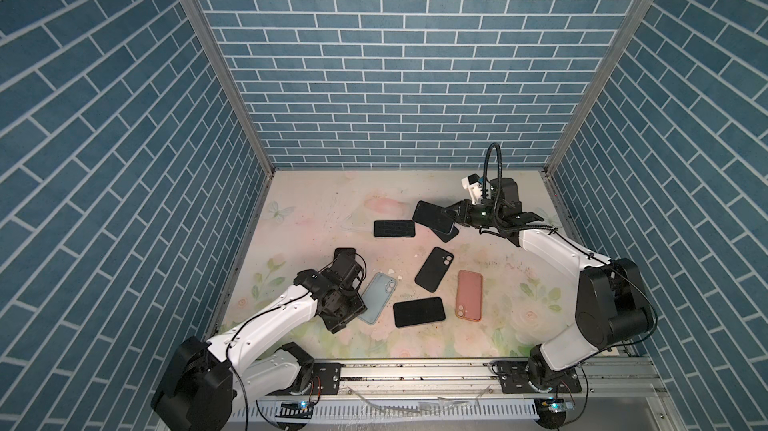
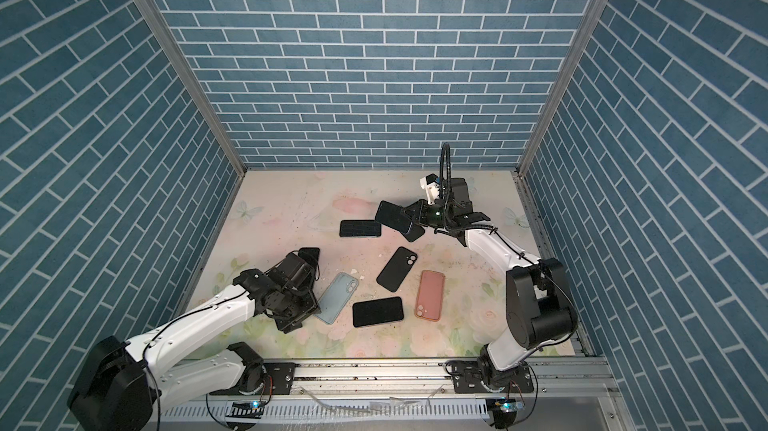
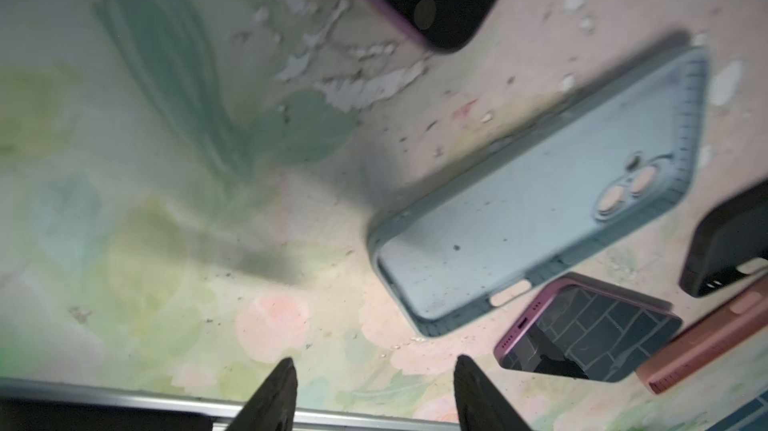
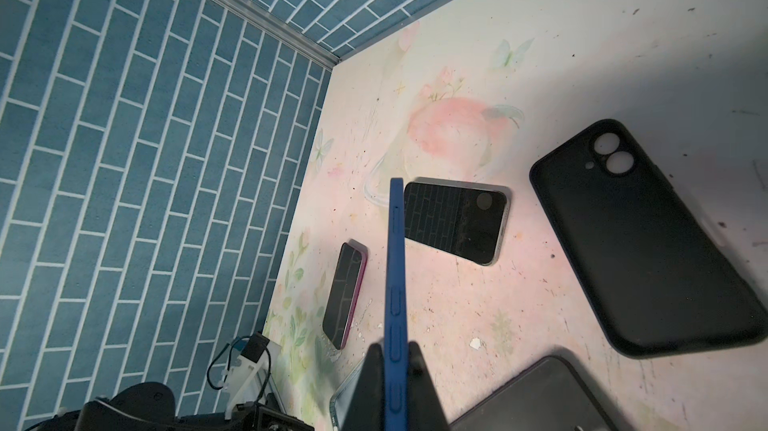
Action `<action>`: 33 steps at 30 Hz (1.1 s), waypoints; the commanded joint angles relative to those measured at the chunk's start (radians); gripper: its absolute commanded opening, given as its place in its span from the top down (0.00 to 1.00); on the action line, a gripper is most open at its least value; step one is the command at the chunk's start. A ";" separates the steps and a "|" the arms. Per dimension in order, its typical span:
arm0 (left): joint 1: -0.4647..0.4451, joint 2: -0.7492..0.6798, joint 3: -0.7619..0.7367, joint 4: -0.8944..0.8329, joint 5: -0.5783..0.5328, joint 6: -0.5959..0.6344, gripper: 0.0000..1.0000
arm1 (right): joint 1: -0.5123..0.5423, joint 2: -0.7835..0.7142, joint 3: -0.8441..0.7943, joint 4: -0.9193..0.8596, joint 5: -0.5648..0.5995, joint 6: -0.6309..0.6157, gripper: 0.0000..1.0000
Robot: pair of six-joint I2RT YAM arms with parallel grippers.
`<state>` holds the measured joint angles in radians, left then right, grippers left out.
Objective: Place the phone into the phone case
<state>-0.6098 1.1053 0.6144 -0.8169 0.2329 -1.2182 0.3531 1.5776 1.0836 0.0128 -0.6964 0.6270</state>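
Left claw (image 3: 374, 360) low, jaws apart; right claw (image 4: 395, 345) aloft, clamped tight.

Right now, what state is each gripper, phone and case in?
right gripper: shut on blue-edged phone, held raised
left gripper: open, empty
light blue case: flat, empty
black case: flat, empty
pink case: flat, looks empty
far phone: flat, screen up
near phone: flat, screen up
purple-edged phone: flat, screen up
dark item below held phone: lying flat, partly hidden
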 commanded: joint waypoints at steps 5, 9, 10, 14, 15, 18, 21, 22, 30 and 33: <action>-0.045 0.105 0.023 0.025 -0.005 -0.222 0.42 | 0.004 -0.083 -0.014 0.095 -0.010 -0.021 1.00; -0.045 0.145 0.018 0.032 -0.056 -0.293 0.50 | 0.004 -0.106 -0.031 0.111 -0.011 -0.021 1.00; -0.046 0.148 0.017 0.036 -0.075 -0.306 0.52 | 0.004 -0.112 -0.032 0.113 -0.012 -0.021 1.00; -0.051 0.162 -0.006 0.103 -0.121 -0.368 0.55 | 0.003 -0.132 -0.042 0.124 -0.018 -0.019 1.00; -0.051 0.172 -0.012 0.130 -0.120 -0.378 0.56 | 0.004 -0.135 -0.042 0.124 -0.017 -0.021 1.00; -0.051 0.217 -0.008 0.171 -0.110 -0.377 0.61 | 0.004 -0.140 -0.049 0.124 -0.013 -0.022 1.00; -0.053 0.263 0.007 0.169 -0.114 -0.359 0.69 | 0.004 -0.138 -0.050 0.125 -0.011 -0.023 1.00; -0.052 0.272 0.011 0.163 -0.118 -0.355 0.73 | 0.004 -0.136 -0.048 0.124 -0.011 -0.024 1.00; -0.006 0.329 0.130 0.125 -0.197 -0.200 0.95 | 0.001 -0.117 -0.032 0.113 -0.022 -0.051 1.00; 0.037 0.403 0.268 0.081 -0.253 0.011 1.00 | -0.005 -0.111 -0.031 0.109 -0.040 -0.054 1.00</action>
<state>-0.6117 1.4605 0.7696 -0.7124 0.0734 -1.4204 0.3523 1.4727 1.0393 0.0753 -0.7006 0.6193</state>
